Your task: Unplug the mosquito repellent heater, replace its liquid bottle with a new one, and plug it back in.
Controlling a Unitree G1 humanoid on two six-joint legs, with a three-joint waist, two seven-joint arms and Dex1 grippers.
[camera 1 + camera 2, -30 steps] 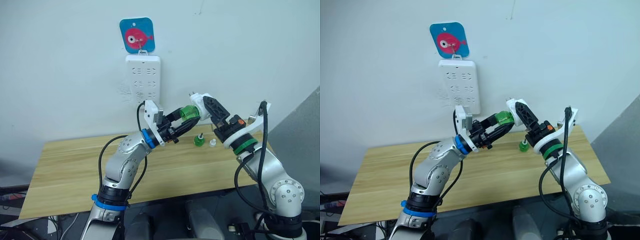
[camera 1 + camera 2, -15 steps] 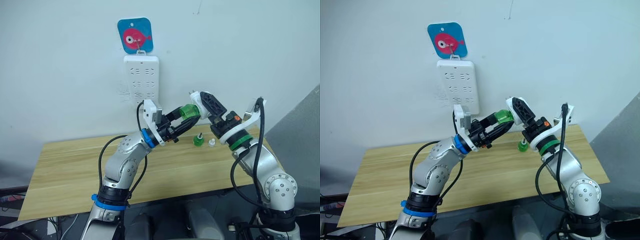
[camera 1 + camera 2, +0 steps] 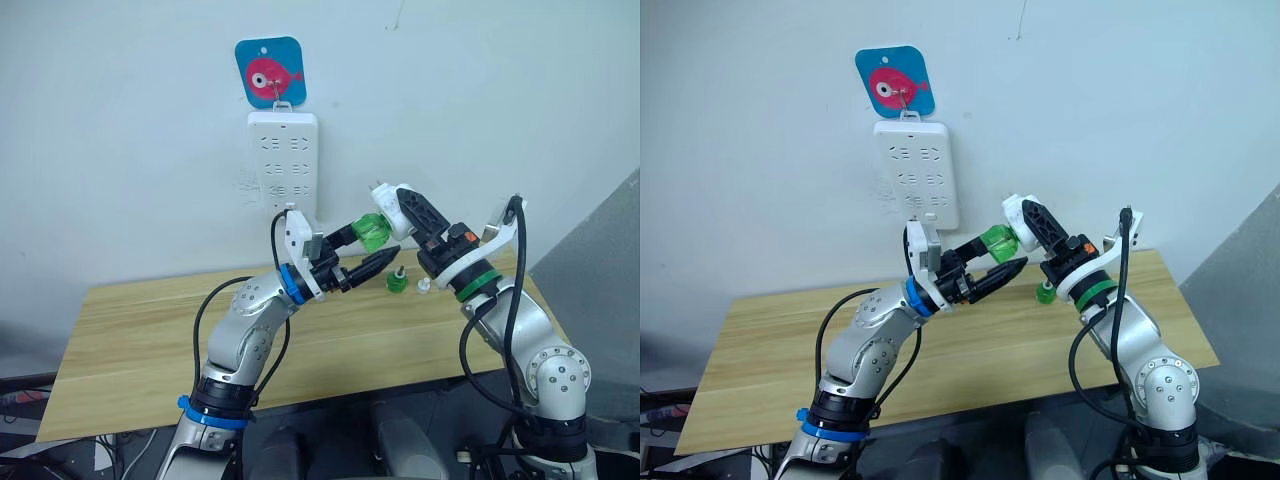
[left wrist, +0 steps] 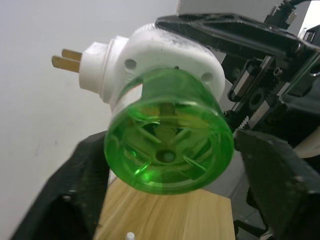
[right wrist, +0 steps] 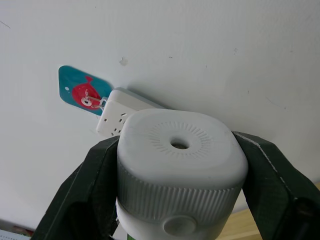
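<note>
Two pincers, right pincer point(image 3: 403, 207) clamping rounded white heater point(image 3: 391, 213), left pincer point(image 3: 372, 252) released, translucent green bottle point(image 3: 373, 231).

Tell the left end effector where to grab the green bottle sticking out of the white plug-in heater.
Grip the translucent green plastic bottle across its round side wall, coming in from its flat base end. Its neck is buried in the white rounded plastic heater, which the right end effector clamps, so only that wall is free. The open left end effector already straddles it.

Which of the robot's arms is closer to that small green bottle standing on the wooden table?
Right. Its right arm hangs just above and beside the small green bottle; the left gripper is farther off, around the other bottle.
</note>
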